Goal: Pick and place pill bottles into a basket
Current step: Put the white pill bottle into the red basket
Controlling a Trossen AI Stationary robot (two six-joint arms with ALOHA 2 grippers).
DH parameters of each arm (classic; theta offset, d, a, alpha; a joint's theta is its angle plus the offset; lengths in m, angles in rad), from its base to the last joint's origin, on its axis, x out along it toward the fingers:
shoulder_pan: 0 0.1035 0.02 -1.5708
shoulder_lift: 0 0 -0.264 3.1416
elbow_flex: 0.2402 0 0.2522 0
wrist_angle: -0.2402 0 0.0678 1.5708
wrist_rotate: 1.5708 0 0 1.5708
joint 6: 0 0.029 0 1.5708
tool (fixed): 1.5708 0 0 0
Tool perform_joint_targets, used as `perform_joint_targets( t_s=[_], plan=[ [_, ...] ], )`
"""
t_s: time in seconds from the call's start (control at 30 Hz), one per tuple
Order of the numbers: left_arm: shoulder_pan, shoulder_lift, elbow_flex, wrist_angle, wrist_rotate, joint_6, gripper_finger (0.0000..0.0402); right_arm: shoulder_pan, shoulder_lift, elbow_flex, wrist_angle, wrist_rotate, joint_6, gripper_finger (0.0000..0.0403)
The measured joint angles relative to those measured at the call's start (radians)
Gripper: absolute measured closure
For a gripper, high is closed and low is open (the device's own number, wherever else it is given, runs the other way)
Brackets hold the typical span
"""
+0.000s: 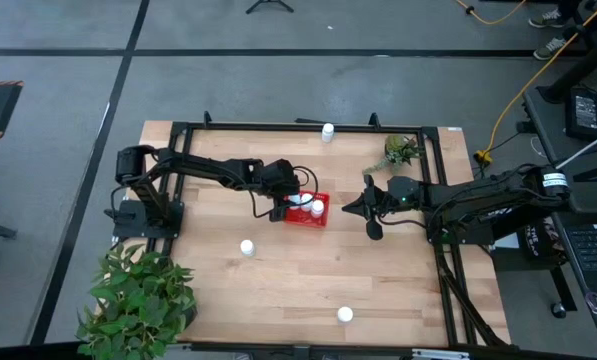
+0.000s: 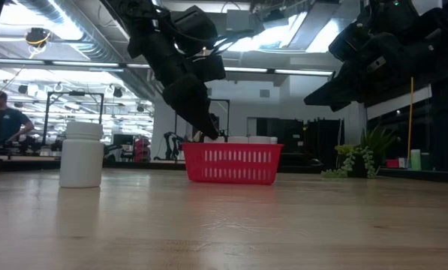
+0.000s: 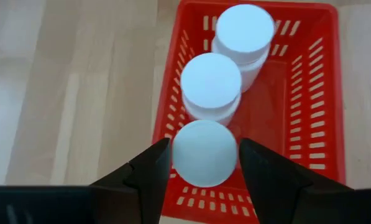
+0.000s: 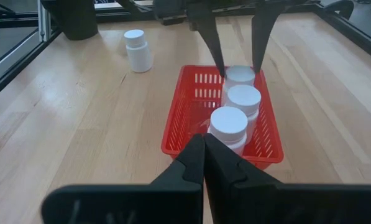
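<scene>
The red basket (image 1: 310, 219) stands mid-table and also shows in the low view (image 2: 233, 163). Three white pill bottles stand in it in a row (image 3: 210, 84). My left gripper (image 3: 205, 155) reaches down into the basket's left end and is part open around the endmost bottle (image 4: 240, 76). My right gripper (image 4: 204, 142) is shut and empty, and hovers just right of the basket (image 1: 370, 210). Three more bottles stand upright on the table: at the far edge (image 1: 327, 131), left of centre (image 1: 247, 247) and near the front edge (image 1: 345, 315). My left gripper has the bottle's round cap (image 3: 205, 167) between its two fingers (image 3: 153, 165), one on each side. The fingers come from above, pointing down into the basket (image 4: 215, 46). The bottle is upright inside the basket; whether its base rests on the basket floor I cannot tell.
A small green plant (image 1: 402, 150) lies at the table's far right. A large leafy plant (image 1: 138, 300) stands at the near left corner. A black frame rail (image 1: 278, 127) runs along the table's edges. Bare wood lies in front of the basket.
</scene>
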Motion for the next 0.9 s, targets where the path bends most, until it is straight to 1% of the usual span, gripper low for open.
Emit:
perform_joint_targets(
  t_s=[0.17,0.37,0.57,0.73,0.83,0.9],
  plan=[
    [-0.009,-0.009,0.000,-0.001,-0.007,0.012,0.0215,0.000,0.000,0.000,0.000,0.000,0.000,0.0398],
    [-0.010,-0.076,0.000,-0.002,-0.032,0.023,0.0215,0.000,0.000,0.000,0.006,0.000,0.000,0.0398],
    [-0.018,-0.191,0.000,-0.042,-0.039,0.057,0.0215,0.000,0.000,0.000,0.007,0.000,-0.005,0.0398],
    [-0.036,-0.319,0.000,-0.092,-0.098,0.068,0.0217,0.000,0.000,0.000,0.038,0.009,-0.030,0.0398],
    [-0.045,-0.391,0.000,-0.144,-0.102,0.082,0.0227,0.000,0.000,-0.001,0.037,0.009,-0.030,0.0398],
    [-0.049,-0.430,-0.003,-0.191,-0.087,0.083,0.0239,0.001,0.000,-0.001,0.041,0.009,-0.031,0.0398]
  ],
)
